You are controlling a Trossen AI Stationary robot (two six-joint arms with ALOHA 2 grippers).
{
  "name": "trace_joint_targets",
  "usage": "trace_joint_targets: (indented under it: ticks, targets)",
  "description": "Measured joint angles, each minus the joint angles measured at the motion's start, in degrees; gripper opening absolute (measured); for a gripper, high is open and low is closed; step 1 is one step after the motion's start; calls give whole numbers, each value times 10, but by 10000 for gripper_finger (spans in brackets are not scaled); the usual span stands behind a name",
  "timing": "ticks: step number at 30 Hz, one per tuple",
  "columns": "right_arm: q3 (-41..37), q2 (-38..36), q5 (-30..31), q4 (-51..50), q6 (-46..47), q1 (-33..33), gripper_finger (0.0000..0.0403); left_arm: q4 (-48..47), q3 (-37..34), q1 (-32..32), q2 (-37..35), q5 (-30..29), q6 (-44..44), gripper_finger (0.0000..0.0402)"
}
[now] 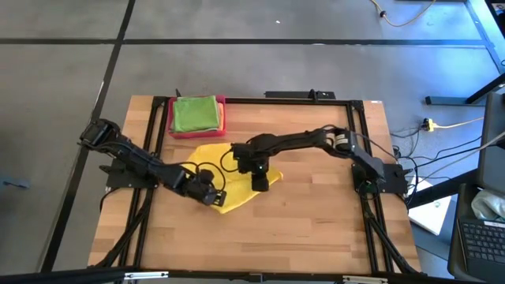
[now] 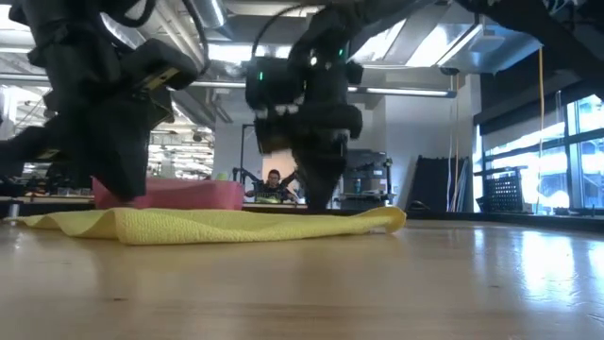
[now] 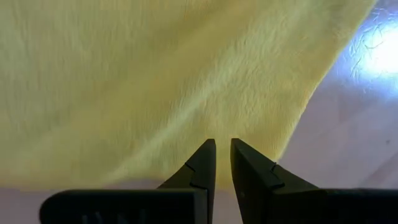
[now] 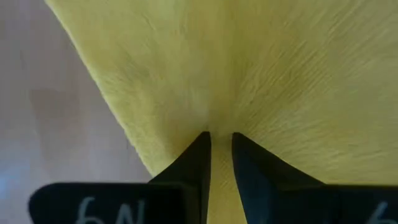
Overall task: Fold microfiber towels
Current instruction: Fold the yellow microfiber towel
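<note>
You are in the grasping step of a fold: the yellow towel (image 1: 229,177) lies loosely doubled on the counter (image 1: 316,229), and both pincers are down at it. Your left pincer (image 1: 211,197) sits at the towel's near corner, its fingers (image 3: 202,165) drawn almost together with only a thin slit between them; in the left wrist view cloth fills the space just ahead of the tips, but you cannot tell whether any of it is actually pinched. Your right pincer (image 1: 259,181) stands on the towel's front edge, fingers (image 4: 199,155) likewise nearly closed, and the cloth puckers toward the tips there, which suggests a nip of fabric, though that is a judgement. The next move probably calls for confirming both grips, then lifting the two held points together and carrying them across to meet the far edge evenly. For room: beyond the pincers, away from the towel, the wood lies bare toward the counter's front edge. Behind the towel, past both pincers, the pink-red tray (image 1: 222,118) holds a folded green towel (image 1: 194,113) and lies just beside the yellow cloth, so keep the lift low and clear of its rim.
</note>
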Motion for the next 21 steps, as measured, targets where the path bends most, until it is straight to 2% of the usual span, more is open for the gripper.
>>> trace_joint_targets:
  ticks: [2, 6, 7, 10, 13, 16, 21]
  targets:
    - [0, 15, -40, -20, 21, 0, 66, 1, 0, -9, -1, 11, -26, 42]
    - [0, 36, -260, -96, 45, 0, 54, 0, 0, -31, -4, 19, -50, 42]
    - [0, 39, -295, -117, 38, 3, 51, -1, 0, -37, -4, 19, -54, 42]
    - [0, 38, -344, -167, 26, 9, 42, -8, 0, -52, -4, 18, -60, 42]
    - [0, 35, -394, -173, 10, 10, 31, -22, 0, -58, -4, 11, -52, 42]
    - [0, 22, -374, -166, 26, 9, 17, -36, 0, -57, -4, 1, -26, 42]
    - [0, -6, -234, -167, 44, -10, 5, -39, 0, -49, -4, -7, 63, 42]
